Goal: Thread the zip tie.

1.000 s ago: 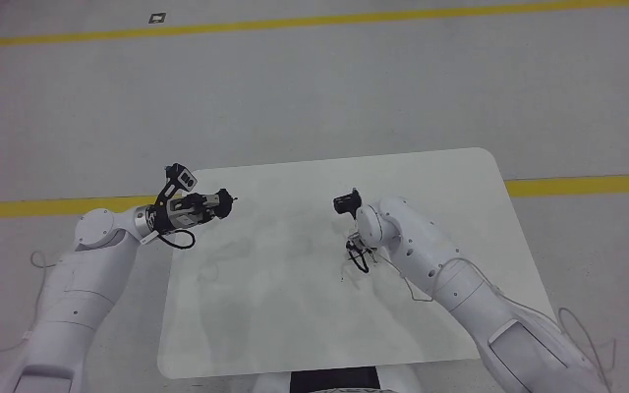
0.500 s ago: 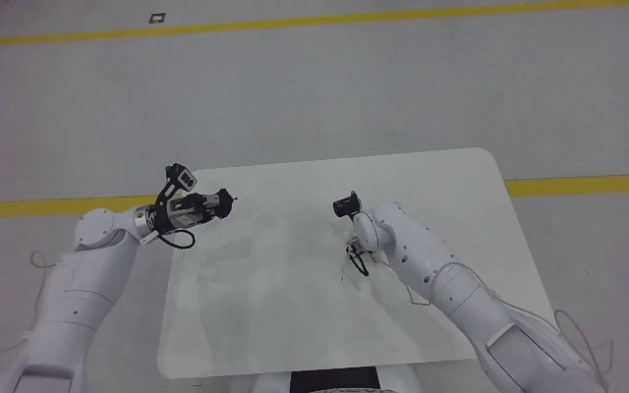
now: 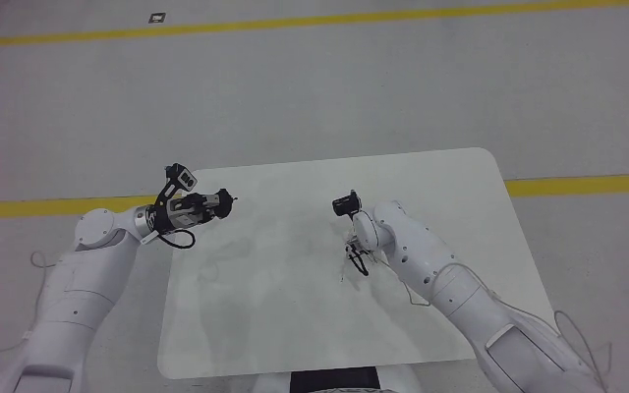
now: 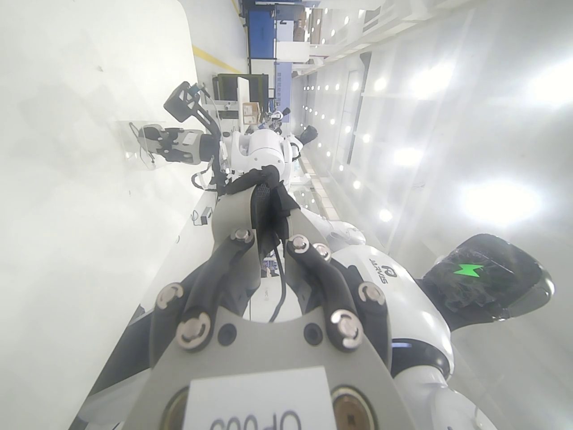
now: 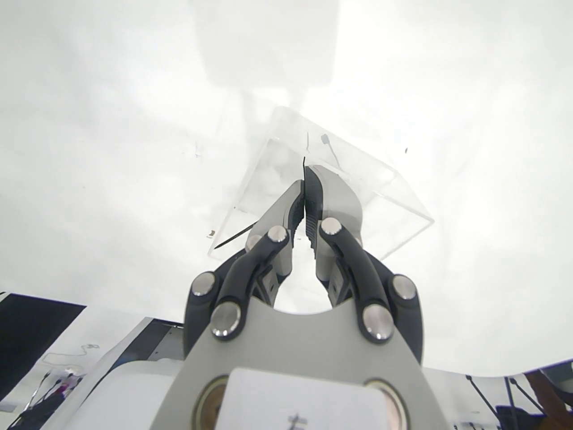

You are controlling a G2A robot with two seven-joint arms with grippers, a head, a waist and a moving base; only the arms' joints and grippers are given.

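Observation:
My right gripper (image 3: 352, 258) hangs low over the middle of the white table (image 3: 285, 314). In the right wrist view it (image 5: 305, 183) is shut on a thin black zip tie (image 5: 304, 162). The tie's tip pokes out past the pads, and its tail (image 5: 233, 238) trails off to one side. Just under the fingertips stands a clear plastic box (image 5: 403, 201) with a small pale tie head (image 5: 325, 138) on it. My left gripper (image 3: 224, 200) is held above the table's left edge. It (image 4: 265, 181) is shut on a black bundle (image 4: 268, 208).
The left wrist view looks across the table at the right gripper (image 4: 141, 136) over the clear box (image 4: 127, 154). The table's front and right parts are bare white surface. A yellow floor line (image 3: 560, 185) runs behind the table.
The right arm has shifted slightly to the left over the clear box. The left arm has not moved.

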